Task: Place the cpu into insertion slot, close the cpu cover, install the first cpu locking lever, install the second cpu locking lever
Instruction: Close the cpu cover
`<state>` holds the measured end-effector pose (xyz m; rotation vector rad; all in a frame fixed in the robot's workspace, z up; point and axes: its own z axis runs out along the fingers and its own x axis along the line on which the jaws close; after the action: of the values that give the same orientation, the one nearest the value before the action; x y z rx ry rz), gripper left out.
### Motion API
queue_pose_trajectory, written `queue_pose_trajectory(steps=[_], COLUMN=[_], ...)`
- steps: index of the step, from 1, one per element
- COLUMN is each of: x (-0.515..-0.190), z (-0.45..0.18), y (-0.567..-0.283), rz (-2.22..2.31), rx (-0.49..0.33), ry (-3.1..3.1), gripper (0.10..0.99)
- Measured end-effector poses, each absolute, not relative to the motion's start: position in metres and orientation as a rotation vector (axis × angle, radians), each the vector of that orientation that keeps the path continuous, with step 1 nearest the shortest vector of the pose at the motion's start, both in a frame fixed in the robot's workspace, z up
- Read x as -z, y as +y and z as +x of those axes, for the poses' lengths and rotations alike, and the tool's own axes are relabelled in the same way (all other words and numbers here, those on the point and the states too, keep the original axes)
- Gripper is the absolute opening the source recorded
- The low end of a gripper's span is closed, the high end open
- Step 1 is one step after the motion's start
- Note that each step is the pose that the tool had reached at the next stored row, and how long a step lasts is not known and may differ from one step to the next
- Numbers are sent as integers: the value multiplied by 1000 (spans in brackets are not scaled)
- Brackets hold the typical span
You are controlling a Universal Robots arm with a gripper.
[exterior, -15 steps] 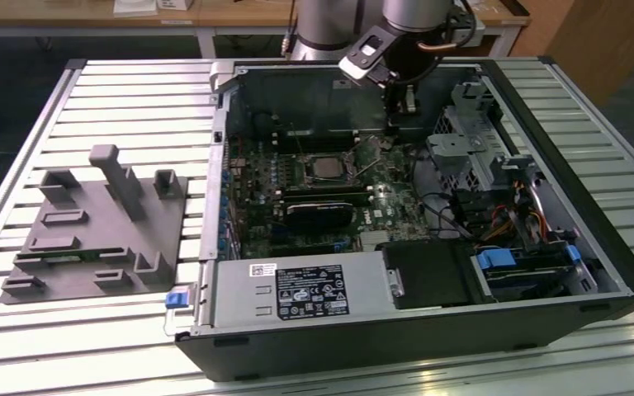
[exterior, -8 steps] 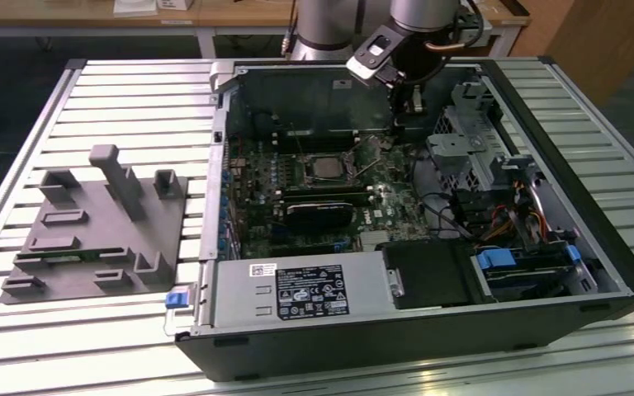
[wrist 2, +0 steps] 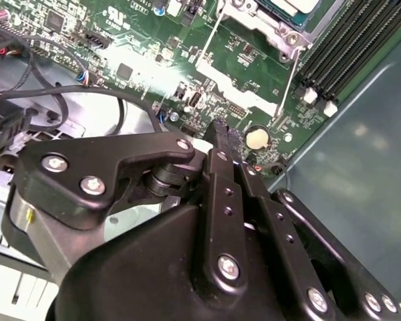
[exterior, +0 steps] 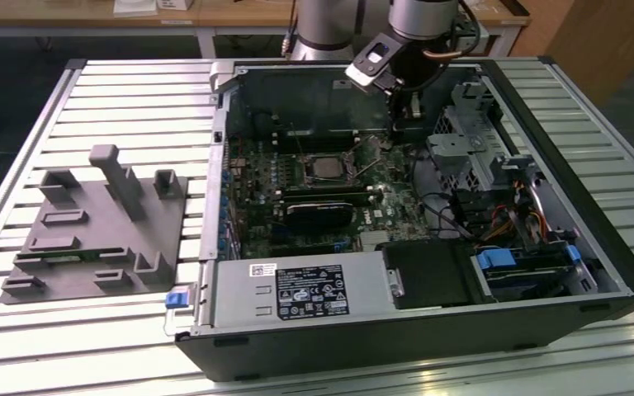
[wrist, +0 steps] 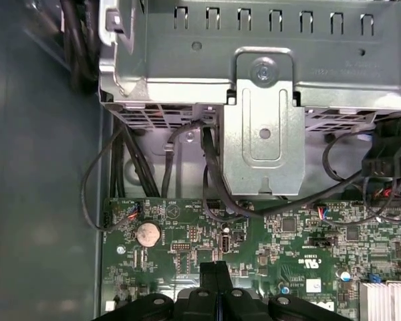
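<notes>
Exterior view: cpu (exterior: 326, 167) lies flat in the insertion slot (exterior: 306, 158).

A silver-grey arm (exterior: 418, 16) is ending in a black wrist (exterior: 414, 68), a white block (exterior: 369, 59) sitting at its 8 o'clock. In the second wrist view, the gripper (wrist 2: 222, 136) is showing matte black linkage bars (wrist 2: 217, 200), each carrying round silver screws (wrist 2: 228, 267).

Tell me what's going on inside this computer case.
A robot arm reaches into the open computer case. Its tool is shut on nothing and hovers just above the green motherboard, near a coin battery. The cpu sits in the insertion slot, apparently under the cpu cover. Two thin locking levers angle out beside it, seemingly unlatched.
</notes>
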<state>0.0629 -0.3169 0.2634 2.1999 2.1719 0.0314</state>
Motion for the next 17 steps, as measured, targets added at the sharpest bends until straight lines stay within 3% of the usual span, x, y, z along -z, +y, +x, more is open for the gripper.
queue_pose_trajectory(steps=[17], x=[-237], z=[63], y=[-317], rz=[2200], rx=[-30], ry=[2172], gripper=[106])
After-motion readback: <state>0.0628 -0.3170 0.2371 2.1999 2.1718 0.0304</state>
